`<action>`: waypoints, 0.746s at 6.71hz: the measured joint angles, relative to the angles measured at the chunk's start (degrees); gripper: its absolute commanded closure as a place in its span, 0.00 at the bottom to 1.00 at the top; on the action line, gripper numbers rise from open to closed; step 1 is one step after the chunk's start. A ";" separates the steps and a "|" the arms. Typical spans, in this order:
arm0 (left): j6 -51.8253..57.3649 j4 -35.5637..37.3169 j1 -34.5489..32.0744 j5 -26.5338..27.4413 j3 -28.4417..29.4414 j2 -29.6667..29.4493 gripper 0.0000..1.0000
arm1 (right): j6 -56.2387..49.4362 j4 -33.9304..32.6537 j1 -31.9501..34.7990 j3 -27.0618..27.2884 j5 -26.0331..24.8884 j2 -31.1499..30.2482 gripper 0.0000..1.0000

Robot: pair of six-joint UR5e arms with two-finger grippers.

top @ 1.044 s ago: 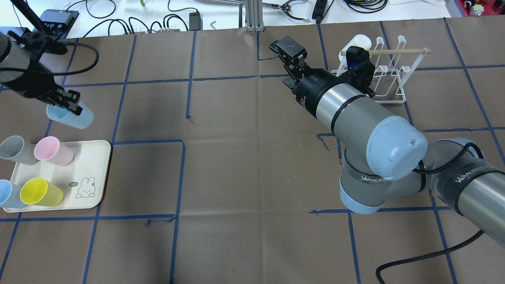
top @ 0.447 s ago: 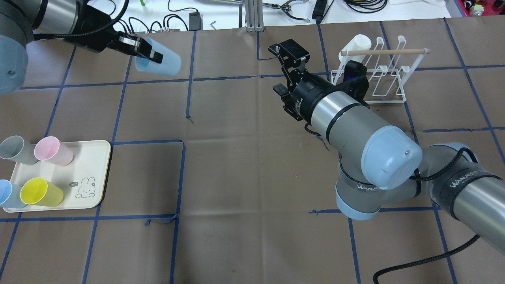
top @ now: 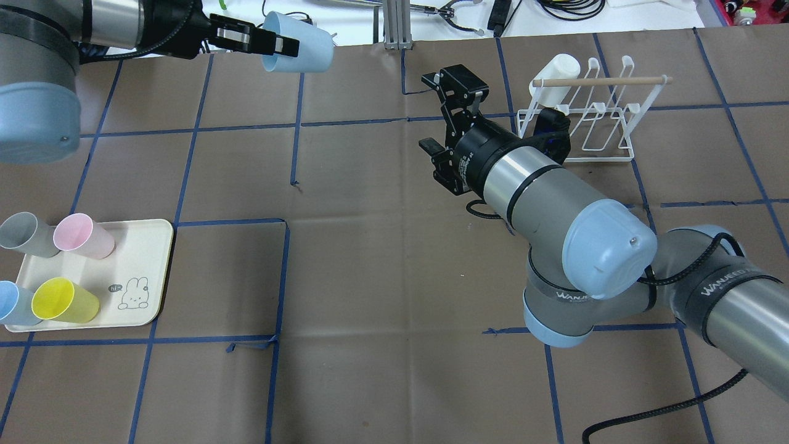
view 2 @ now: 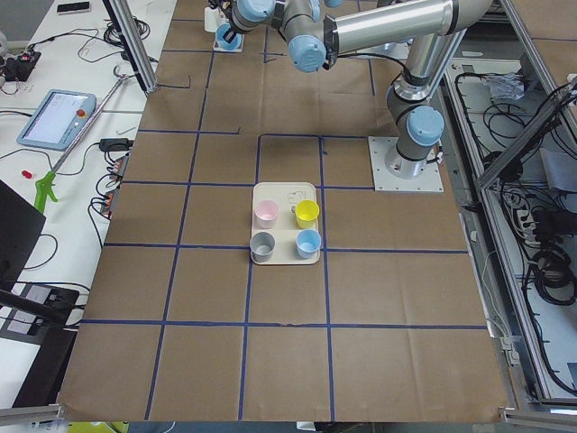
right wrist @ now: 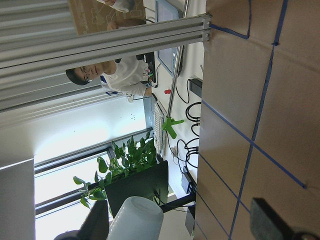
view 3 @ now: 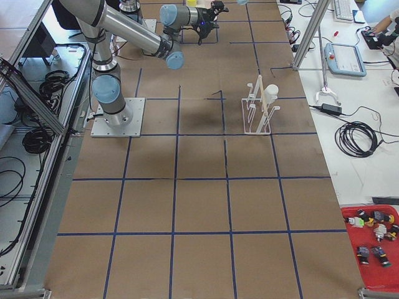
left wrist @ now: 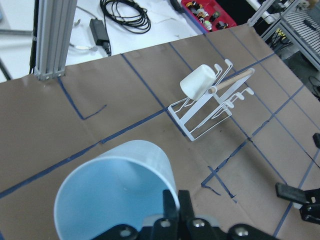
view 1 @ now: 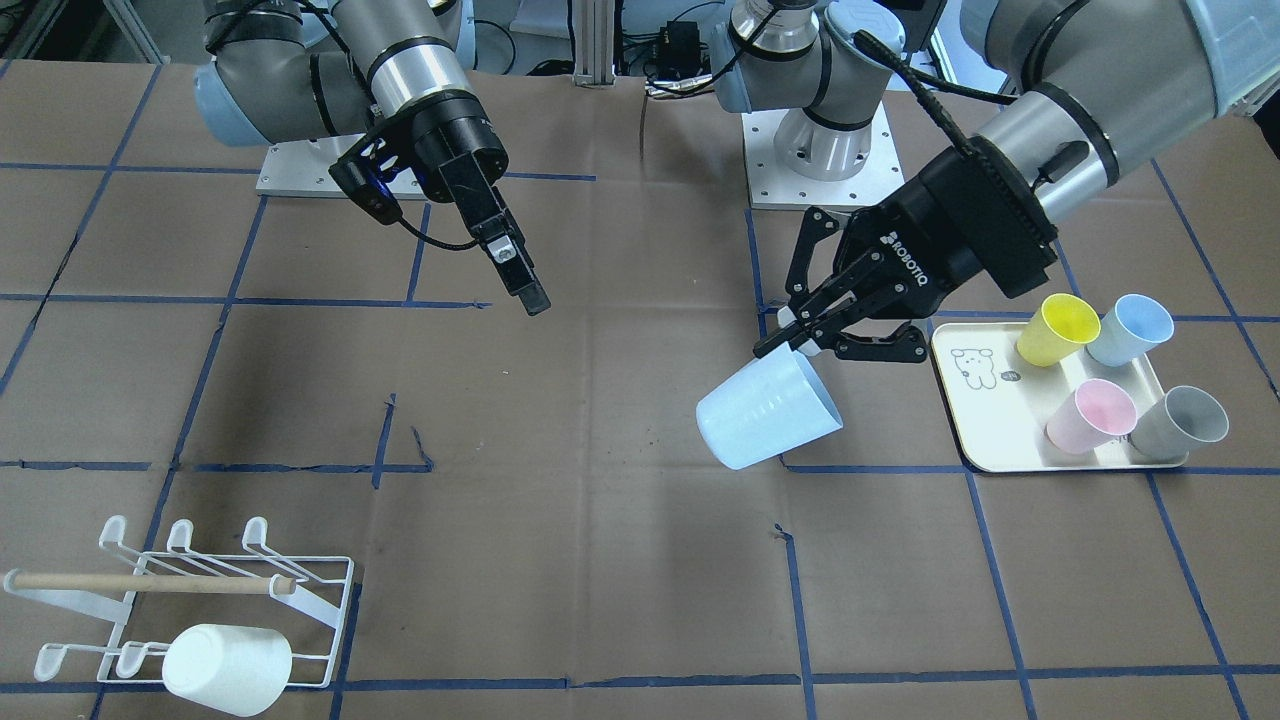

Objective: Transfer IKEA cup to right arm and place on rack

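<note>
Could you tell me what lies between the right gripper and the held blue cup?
Only bare brown paper with blue tape lines lies between the right gripper and the blue cup, as the overhead view shows.

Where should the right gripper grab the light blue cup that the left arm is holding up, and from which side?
Take the light-blue cup by its side wall near the closed base, coming from the base end. The left gripper pinches the rim, so only that half is free, and the base faces the side where the open right gripper is.
</note>
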 measured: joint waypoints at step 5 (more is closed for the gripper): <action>-10.32 44.46 -3.21 -4.41 -22.73 0.54 0.99 | 0.94 1.04 2.63 -0.53 1.33 0.25 0.02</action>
